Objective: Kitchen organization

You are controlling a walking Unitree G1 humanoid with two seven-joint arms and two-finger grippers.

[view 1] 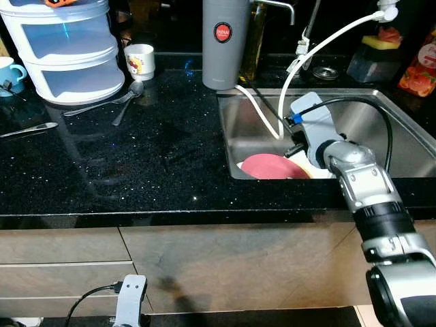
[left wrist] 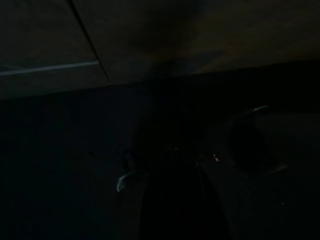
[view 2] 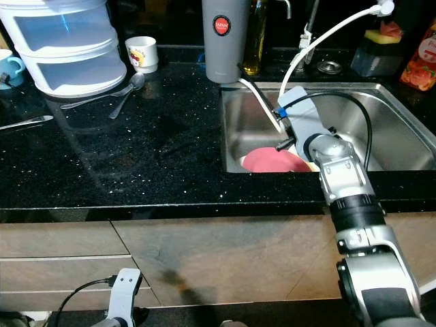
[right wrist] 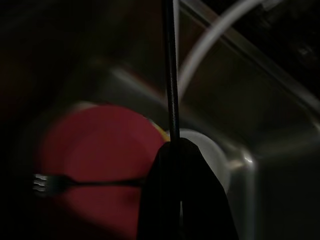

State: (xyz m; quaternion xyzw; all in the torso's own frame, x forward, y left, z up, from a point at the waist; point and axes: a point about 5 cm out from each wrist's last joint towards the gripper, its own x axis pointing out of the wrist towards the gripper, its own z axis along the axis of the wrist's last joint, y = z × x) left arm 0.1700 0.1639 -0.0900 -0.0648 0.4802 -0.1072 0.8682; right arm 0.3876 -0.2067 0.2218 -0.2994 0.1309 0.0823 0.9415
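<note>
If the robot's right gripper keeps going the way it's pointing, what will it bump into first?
Probably the red plate lying in the sink. The right gripper points down towards that plate, though blur makes depth hard to judge.

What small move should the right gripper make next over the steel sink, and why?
Probably ease the right gripper down with the fork it holds, toward the round red plate in the stainless steel sink. The black fingers look pressed together above the plate, already closed on the fork's handle.
</note>
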